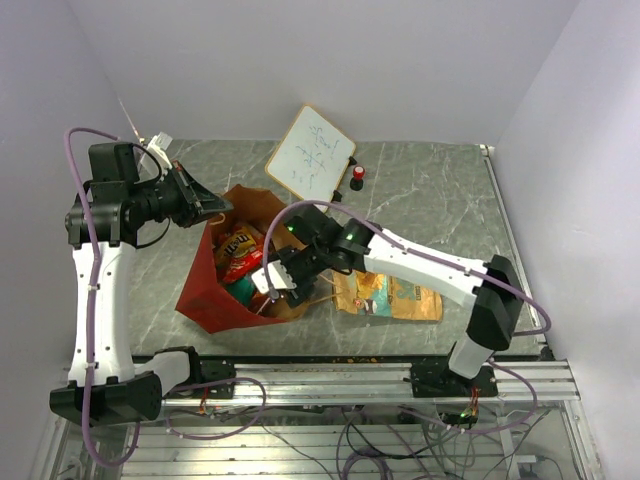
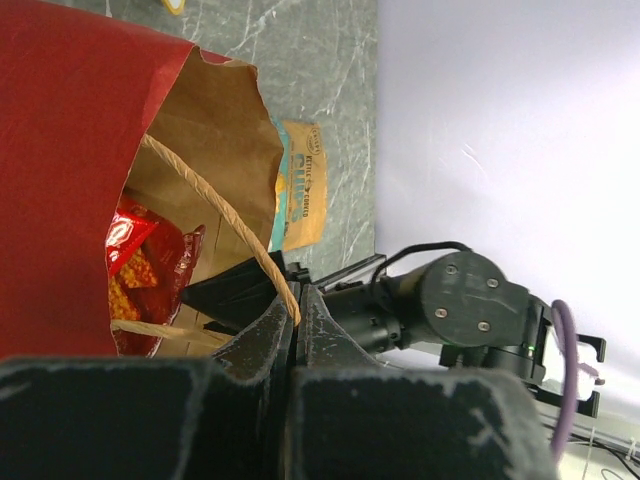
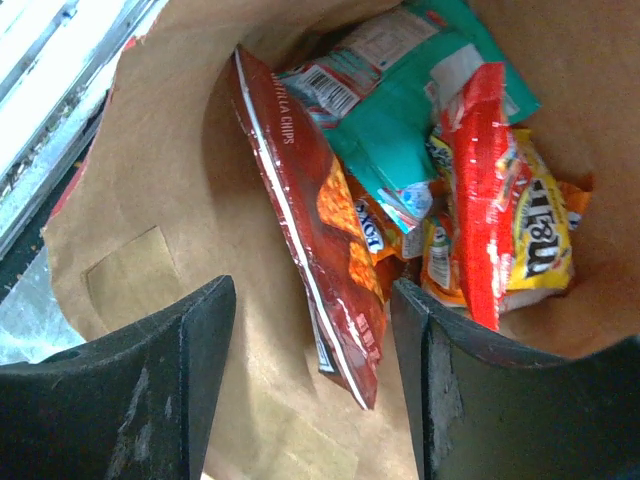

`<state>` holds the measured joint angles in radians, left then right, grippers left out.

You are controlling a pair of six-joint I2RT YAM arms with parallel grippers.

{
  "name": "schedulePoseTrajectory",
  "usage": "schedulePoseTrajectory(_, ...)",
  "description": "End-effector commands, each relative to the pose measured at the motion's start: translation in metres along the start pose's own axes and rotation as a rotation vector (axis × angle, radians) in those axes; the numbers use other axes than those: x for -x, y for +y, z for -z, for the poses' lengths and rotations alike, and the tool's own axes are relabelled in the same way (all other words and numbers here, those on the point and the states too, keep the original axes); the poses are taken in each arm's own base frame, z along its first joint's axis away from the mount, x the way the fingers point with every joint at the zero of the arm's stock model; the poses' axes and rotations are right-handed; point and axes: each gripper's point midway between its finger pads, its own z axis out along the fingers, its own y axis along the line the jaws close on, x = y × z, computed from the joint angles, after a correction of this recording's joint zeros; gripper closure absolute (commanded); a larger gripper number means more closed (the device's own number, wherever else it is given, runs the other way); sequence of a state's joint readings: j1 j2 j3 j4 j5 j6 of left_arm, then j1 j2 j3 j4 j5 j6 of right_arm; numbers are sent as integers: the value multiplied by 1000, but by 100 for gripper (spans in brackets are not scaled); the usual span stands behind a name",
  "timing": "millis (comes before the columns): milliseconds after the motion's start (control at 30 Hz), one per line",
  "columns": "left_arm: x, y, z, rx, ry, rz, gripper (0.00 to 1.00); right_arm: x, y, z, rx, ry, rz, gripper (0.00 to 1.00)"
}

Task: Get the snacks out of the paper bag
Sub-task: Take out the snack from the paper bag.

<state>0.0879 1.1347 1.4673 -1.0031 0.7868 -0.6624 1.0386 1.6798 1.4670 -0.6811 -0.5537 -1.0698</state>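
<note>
The red paper bag (image 1: 205,290) lies open on the table, brown inside. My left gripper (image 1: 215,208) is shut on its tan loop handle (image 2: 230,225) at the bag's far rim. My right gripper (image 1: 272,283) is open inside the bag's mouth, its jaws on either side of the lower corner of a dark red tortilla chip packet (image 3: 320,230). Beside that lie a teal-white packet (image 3: 405,120), a red packet (image 3: 480,190) and a yellow packet (image 3: 540,230). One yellow-brown packet (image 1: 392,295) lies on the table right of the bag, and shows in the left wrist view (image 2: 303,180).
A tilted whiteboard (image 1: 311,153) stands at the back, with a small red-and-black bottle (image 1: 357,177) to its right. The right arm (image 1: 430,265) crosses over the yellow-brown packet. White walls close in the table at the back and sides.
</note>
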Motion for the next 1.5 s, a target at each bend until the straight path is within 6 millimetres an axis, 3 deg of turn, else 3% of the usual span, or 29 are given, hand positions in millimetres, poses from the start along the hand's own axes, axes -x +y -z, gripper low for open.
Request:
schedulePoseTrajectory(0, 2, -8, 4, -14, 0, -38, 93, -2, 3, -10, 66, 12, 91, 38)
schedulePoseTrajectory(133, 1, -6, 5, 1, 2, -53, 93, -7, 5, -23, 96, 27, 112, 39)
schedulePoseTrajectory(333, -2, -4, 3, -8, 12, -39, 93, -14, 9, -38, 101, 56, 134, 50)
schedulePoseTrajectory(500, -5, -3, 4, -4, 11, -31, 93, -17, 4, -41, 73, 96, 141, 81)
schedulePoseTrajectory(633, -7, 1, 5, 19, 15, -31, 93, -8, -8, -28, 6, 99, 153, 99)
schedulePoseTrajectory(800, -4, -1, 9, 36, 0, -51, 93, 26, -35, 4, -139, 47, 138, 100)
schedulePoseTrajectory(1000, 0, -2, 11, 51, -7, -63, 93, 77, -69, 57, -396, -102, -25, 100)
schedulePoseTrajectory(1200, 5, -2, 14, 81, -16, -76, 93, 108, -84, 107, -527, -160, -110, 100)
schedulePoseTrajectory(1300, 6, -2, 15, 91, -15, -76, 93, 117, -88, 138, -571, -129, -121, 100)
schedulePoseTrajectory(1467, 5, 2, 12, 95, -9, -64, 93, 146, -92, 208, -741, -190, -158, 100)
